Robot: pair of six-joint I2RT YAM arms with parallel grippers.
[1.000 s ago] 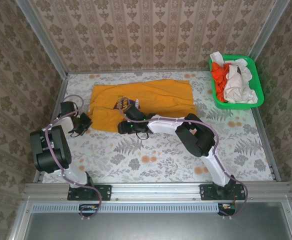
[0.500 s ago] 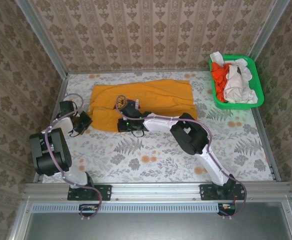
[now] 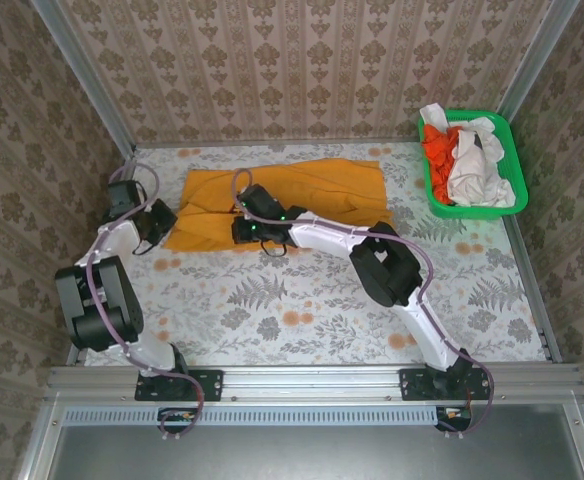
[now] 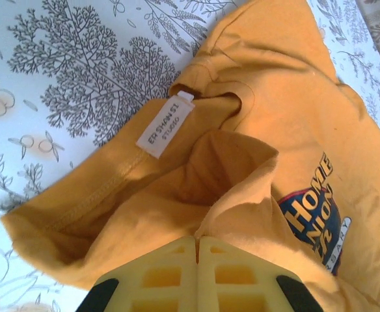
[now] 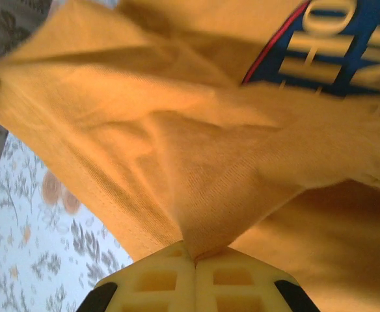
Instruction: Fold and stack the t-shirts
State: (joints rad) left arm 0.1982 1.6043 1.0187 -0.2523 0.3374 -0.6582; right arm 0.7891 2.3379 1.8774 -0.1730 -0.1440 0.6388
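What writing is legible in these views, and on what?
"ER SHAN SI" over "STUDIO", as best it reads: white neck label of the mustard shirt.
"HOME" above "NION", partly hidden by a fold: chest print, left wrist view.
Smaller lines below it: too small to read.
Same print, right wrist view: only "HO" clear.

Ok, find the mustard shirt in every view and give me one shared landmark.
Top external: shirt far on the floral table, left of centre.
Left wrist: shirt centre and right, neck label up.
Right wrist: shirt across most of the picture.
Shared landmark: the floral table; the blue chest print links both wrist views.
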